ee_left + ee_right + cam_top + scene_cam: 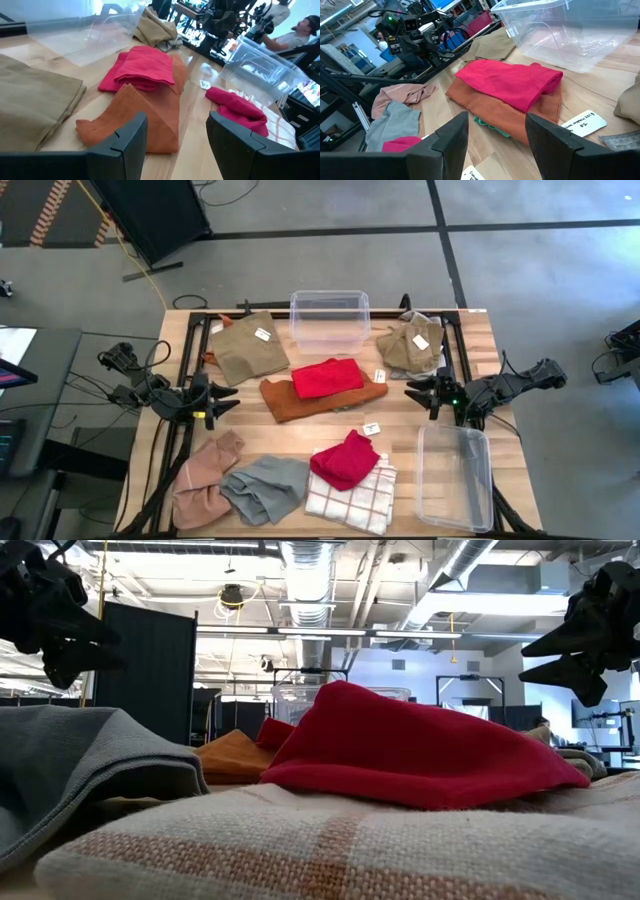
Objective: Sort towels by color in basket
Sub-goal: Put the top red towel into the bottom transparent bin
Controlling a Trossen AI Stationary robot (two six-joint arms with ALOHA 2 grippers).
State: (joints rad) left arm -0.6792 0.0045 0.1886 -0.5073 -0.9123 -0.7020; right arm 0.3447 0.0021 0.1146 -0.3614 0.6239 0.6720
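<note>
We look down on a wooden desk strewn with towels, and none of them lies in a bin. A clear plastic bin stands at the far edge in the middle, and a second clear bin sits at the near right corner. In the centre, a red towel lies folded on top of a rust-orange towel, and a sliver of green cloth peeks out from under the orange one in the right wrist view. A large tan towel lies at the far left with a white tag on it, and a crumpled beige towel lies at the far right, also tagged. Along the near edge we see a pink towel touching a grey towel, and then a second red towel heaped on a white checked towel. Loose white tags lie on the bare wood near the middle.

The left claw hangs above the left side of the desk, just beside the tan towel, its fingers spread apart and holding nothing. The right claw hangs above the right side, near the beige towel and the near-right bin, its fingers likewise spread and empty. Both claws point inward toward the red and orange pair.
</note>
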